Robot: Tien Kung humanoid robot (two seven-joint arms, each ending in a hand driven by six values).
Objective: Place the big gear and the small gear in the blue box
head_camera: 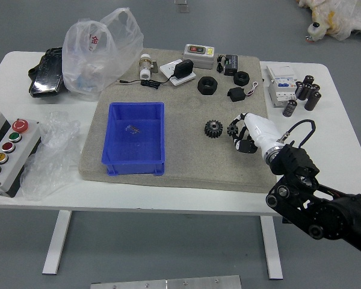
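Between right hand [260,130] and blue box [133,168]: big gear [213,128]; small gear [232,129] seemingly pinched in fingers.

Two gears [213,129], one box [134,167]

Red Chinese character [94,41], apparently 金, on the translucent plastic bag [87,67].

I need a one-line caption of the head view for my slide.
Robot's right hand grips the small black gear near the big black gear, right of the blue rectangular box.
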